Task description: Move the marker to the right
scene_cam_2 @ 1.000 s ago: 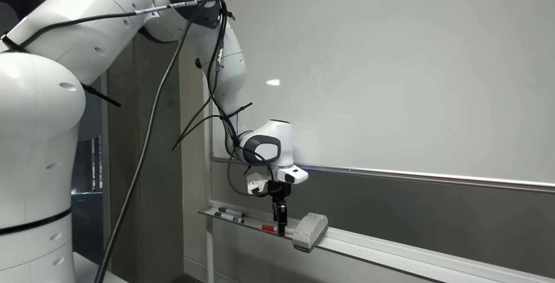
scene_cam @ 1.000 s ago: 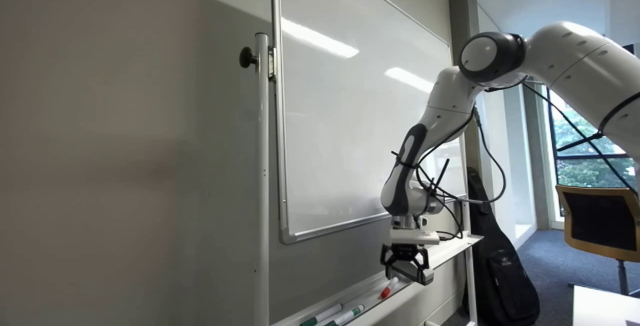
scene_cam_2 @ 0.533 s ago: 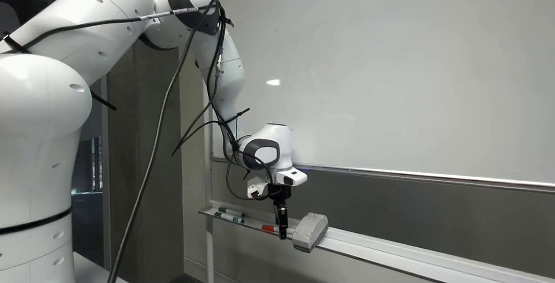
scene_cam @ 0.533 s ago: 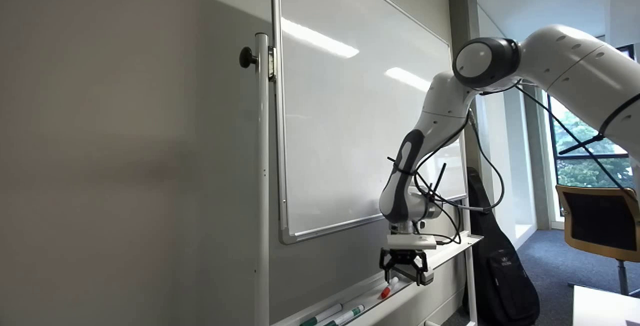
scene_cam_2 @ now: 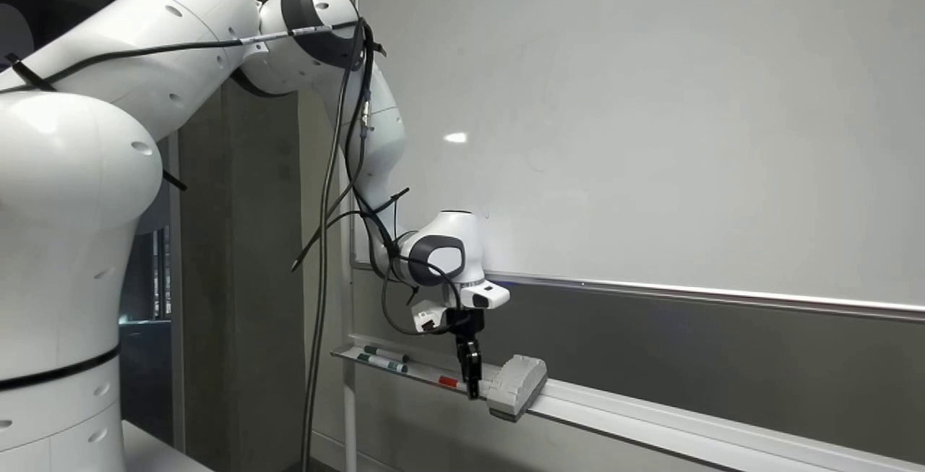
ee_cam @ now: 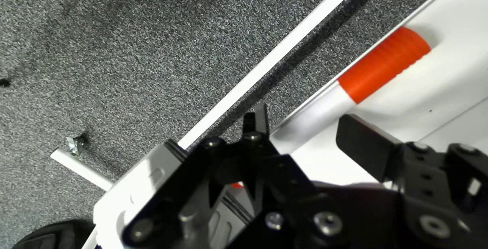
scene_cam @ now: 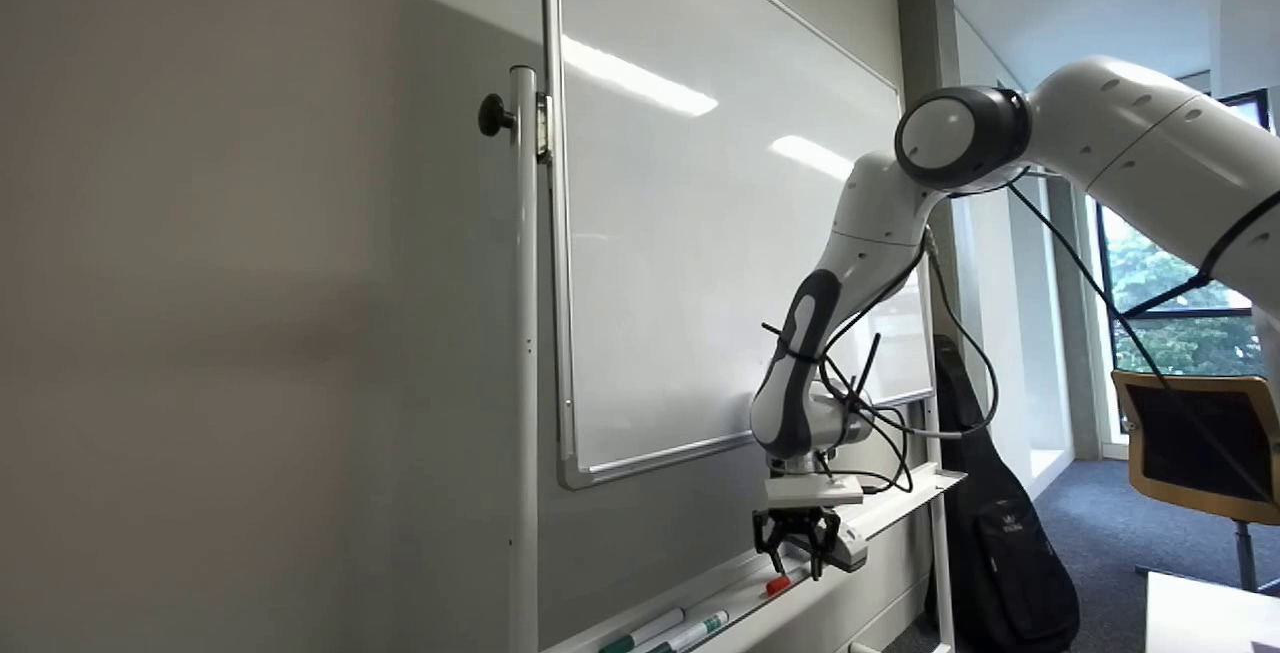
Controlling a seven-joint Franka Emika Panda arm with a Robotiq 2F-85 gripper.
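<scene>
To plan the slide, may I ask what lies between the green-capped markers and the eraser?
In an exterior view, the red-capped marker lies there, partly behind the claw.

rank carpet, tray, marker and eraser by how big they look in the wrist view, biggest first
1. Carpet
2. Tray
Unsure: marker and eraser. Both look smaller than the tray, but the fingers hide part of each, so I won't rank them.
</scene>
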